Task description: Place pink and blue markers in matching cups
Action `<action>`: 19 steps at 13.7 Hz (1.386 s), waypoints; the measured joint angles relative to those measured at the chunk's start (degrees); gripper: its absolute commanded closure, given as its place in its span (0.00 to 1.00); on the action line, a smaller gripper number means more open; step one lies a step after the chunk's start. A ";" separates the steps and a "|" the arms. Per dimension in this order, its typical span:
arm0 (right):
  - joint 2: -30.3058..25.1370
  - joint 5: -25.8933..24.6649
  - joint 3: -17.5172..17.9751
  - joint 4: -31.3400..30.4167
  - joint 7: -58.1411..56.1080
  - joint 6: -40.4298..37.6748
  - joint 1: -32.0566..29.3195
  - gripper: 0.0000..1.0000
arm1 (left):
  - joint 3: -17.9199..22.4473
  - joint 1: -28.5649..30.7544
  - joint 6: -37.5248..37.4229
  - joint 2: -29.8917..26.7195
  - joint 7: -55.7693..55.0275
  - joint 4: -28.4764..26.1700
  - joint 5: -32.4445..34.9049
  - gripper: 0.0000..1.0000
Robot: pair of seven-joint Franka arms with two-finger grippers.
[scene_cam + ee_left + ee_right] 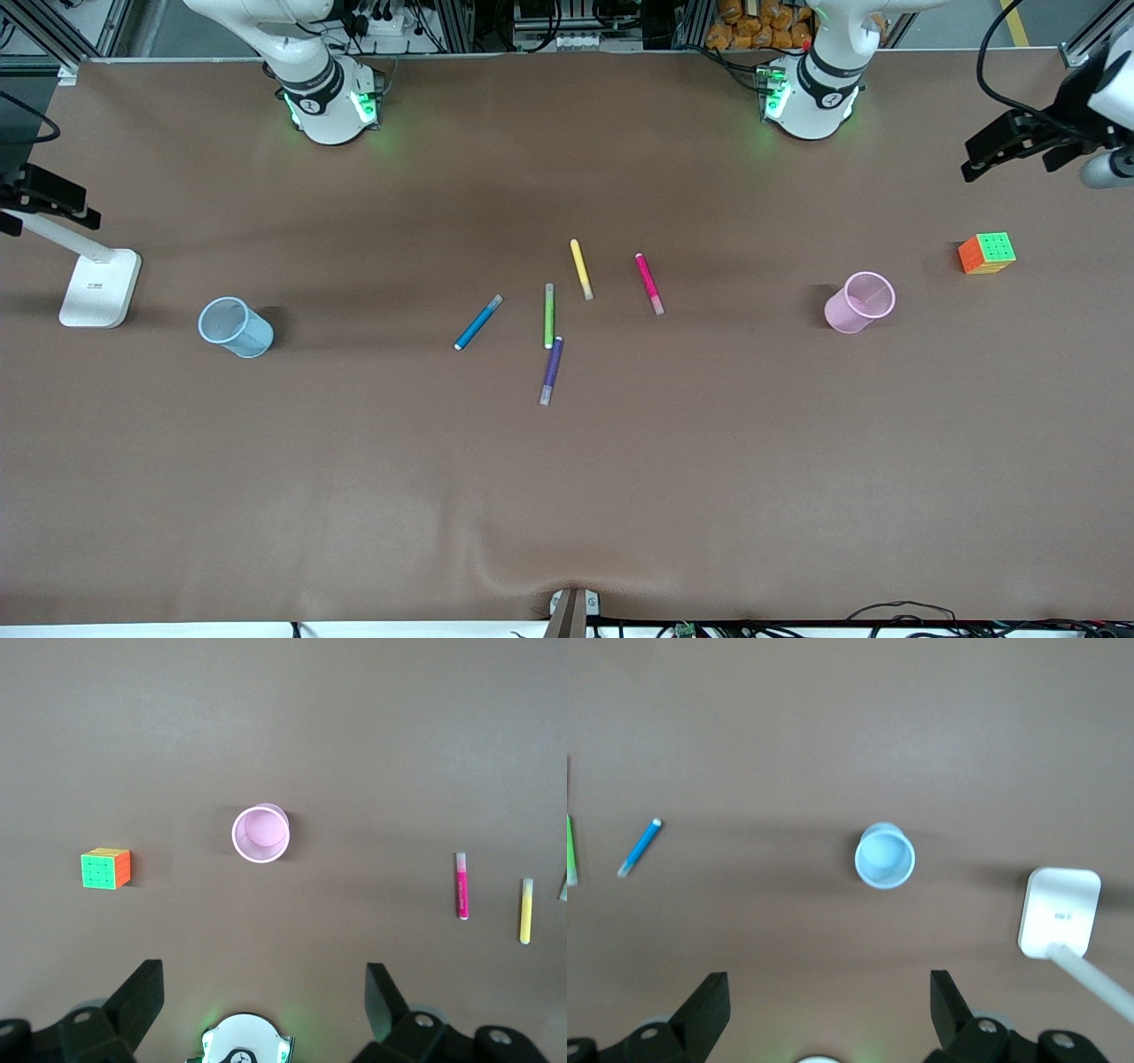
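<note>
We find the jaws of both grippers standing wide apart and empty. The left gripper (264, 992) hangs high over the pink cup's stretch of the bench, and the right gripper (829, 997) hangs high over the blue cup's stretch; neither touches anything, and the left arm waits while the right arm moves.

The bench (567, 496) carries a brown cover that is rumpled at the edge nearest the front camera. At the right arm's end stands a white lamp base (99, 288) with its stem slanting off the edge of the front view.

The blue cup (235, 327) stands upright just beside that lamp base, toward the middle of the bench. The pink cup (859, 302) stands upright toward the left arm's end, well apart from the blue one. Both cups are empty. A colour cube (987, 253) sits near the pink cup, closer to the left arm's end and slightly farther from the front camera.

Five markers lie flat in a loose group at mid-bench, between the two cups. The blue marker (478, 322) lies aslant on the side toward the blue cup. The pink marker (649, 283) lies on the side toward the pink cup. Between them lie the yellow marker (581, 268) and the green marker (549, 315). The purple marker (552, 370) lies nearest the front camera, its upper end just beside the green marker's lower end.
</note>
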 measured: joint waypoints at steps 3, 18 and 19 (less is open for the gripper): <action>2.12 0.01 0.34 -0.04 -0.01 5.91 0.45 0.00 | 0.25 0.17 -0.84 0.00 -0.11 0.13 0.00 0.00; 11.37 -2.31 0.95 0.70 0.87 5.11 11.81 0.00 | 0.35 1.40 -1.31 3.78 -0.10 3.01 1.09 0.00; 11.72 -2.31 0.97 0.70 0.90 2.21 12.83 0.00 | 0.33 1.39 -1.39 3.79 -0.10 3.01 1.09 0.00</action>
